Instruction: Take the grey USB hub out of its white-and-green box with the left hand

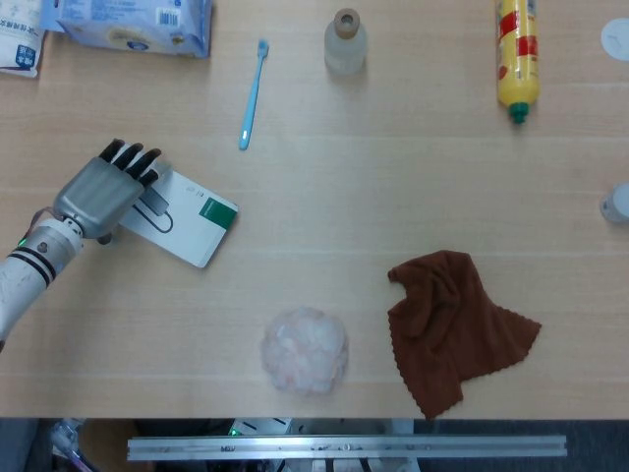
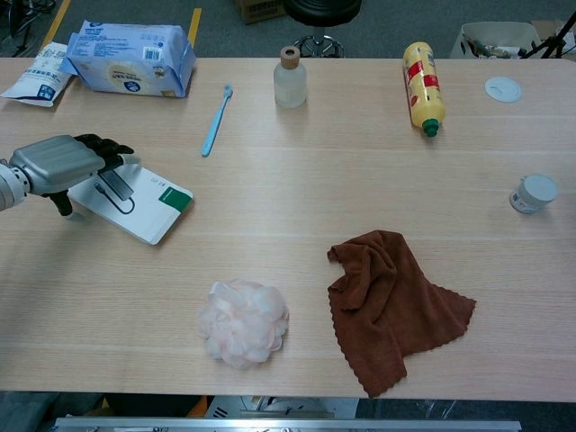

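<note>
The white-and-green box (image 1: pixel 201 231) lies flat at the left of the table, green patch toward the middle; the chest view shows the box (image 2: pixel 157 211) too. A grey USB hub (image 1: pixel 150 198) with its looped cable is printed on the box's left half, partly hidden. My left hand (image 1: pixel 103 192) lies over that end, dark fingertips (image 1: pixel 138 162) stretched across the printed hub's far end and pressing down. In the chest view the left hand (image 2: pixel 56 162) covers the printed hub (image 2: pixel 115 180) the same way, thumb hanging at the box's left edge. No grip on the hub shows. My right hand is out of sight.
A blue toothbrush (image 1: pixel 252 94) lies beyond the box, a wipes pack (image 1: pixel 133 22) at the far left. A glass bottle (image 1: pixel 345 42) stands and a yellow bottle (image 1: pixel 517 59) lies on its side farther back. Nearer lie a pink bath puff (image 1: pixel 304 349) and a brown cloth (image 1: pixel 452 324).
</note>
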Available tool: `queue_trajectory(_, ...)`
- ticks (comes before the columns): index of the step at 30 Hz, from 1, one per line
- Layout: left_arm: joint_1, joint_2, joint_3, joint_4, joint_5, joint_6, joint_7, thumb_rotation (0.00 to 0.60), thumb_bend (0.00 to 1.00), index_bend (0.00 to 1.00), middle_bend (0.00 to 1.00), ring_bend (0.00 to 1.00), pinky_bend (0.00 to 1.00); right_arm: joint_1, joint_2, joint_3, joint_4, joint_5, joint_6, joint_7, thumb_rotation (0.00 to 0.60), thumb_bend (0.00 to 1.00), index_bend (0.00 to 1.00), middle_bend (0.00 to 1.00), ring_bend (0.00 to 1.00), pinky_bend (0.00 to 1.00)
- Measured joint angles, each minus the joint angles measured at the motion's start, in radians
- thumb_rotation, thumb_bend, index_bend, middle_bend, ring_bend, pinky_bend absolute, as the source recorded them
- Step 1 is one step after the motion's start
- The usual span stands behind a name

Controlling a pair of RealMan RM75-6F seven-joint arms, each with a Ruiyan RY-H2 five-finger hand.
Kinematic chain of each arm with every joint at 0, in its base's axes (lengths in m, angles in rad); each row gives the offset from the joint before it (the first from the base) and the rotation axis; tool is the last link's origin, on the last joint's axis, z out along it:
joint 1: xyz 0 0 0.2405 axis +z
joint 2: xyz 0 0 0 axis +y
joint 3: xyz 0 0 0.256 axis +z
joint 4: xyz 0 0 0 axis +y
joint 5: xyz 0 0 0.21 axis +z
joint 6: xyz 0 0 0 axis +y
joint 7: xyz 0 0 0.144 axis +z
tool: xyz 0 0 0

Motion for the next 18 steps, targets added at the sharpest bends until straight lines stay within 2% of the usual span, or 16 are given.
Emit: queue_trajectory(18, -0.025, -0.017, 0.006, 0.009, -0.001, -0.032, 0.015, 0.6, 0.0, 0.0, 0.0, 0.0, 0.08, -0.006, -0.002, -0.002, 0.007, 0.003, -0.001, 0.008, 0.6, 0.0, 0.35, 0.23, 0.07, 0.17)
